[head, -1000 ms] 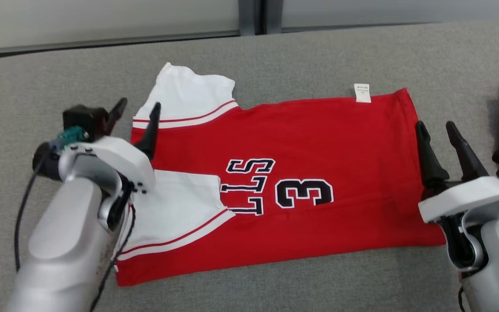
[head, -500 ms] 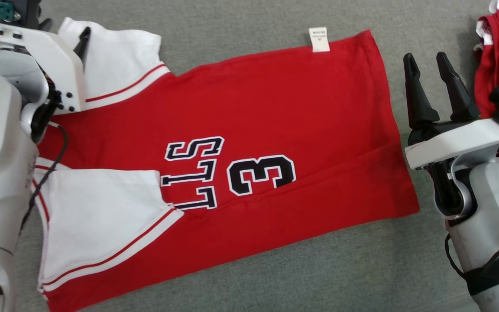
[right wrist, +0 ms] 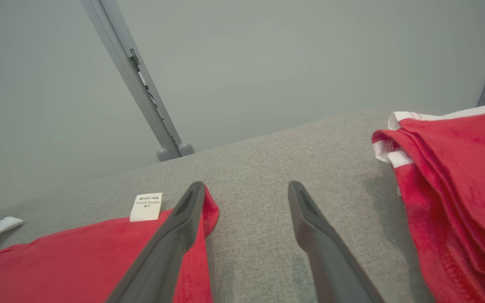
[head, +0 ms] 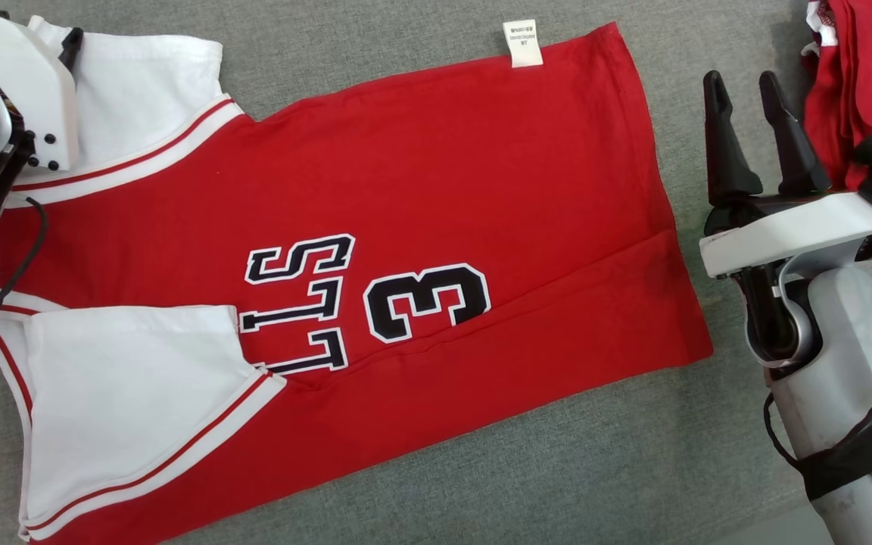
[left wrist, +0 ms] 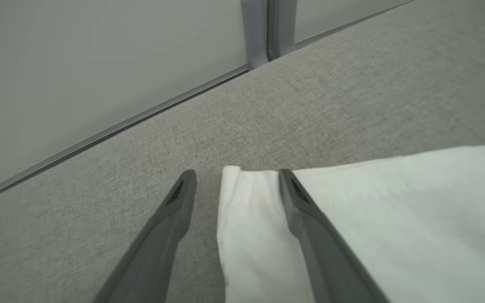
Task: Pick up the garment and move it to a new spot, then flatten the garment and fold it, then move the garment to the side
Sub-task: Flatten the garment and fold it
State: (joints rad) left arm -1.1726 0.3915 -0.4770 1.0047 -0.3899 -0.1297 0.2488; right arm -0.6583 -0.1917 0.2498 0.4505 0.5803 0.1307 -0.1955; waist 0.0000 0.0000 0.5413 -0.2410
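Between the two grippers: the red garment [head: 436,174] lies flat but partly folded, letters and number up.
Left gripper [left wrist: 237,185]: fingers are held apart, nothing is gripped. The garment's white sleeve [left wrist: 394,202] is seen under its right finger.
Right gripper [head: 741,98]: fingers are held apart, nothing is gripped. The garment's edge is just beside its left finger.
White tag [head: 522,42]: found left of the right gripper.
Red pile [head: 871,68]: more clothes are heaped right of the right gripper.
Table [head: 557,469]: covered in grey cloth.
Room: a pale wall [left wrist: 99,63] and a grey post [right wrist: 133,80] are seen past the fingertips.
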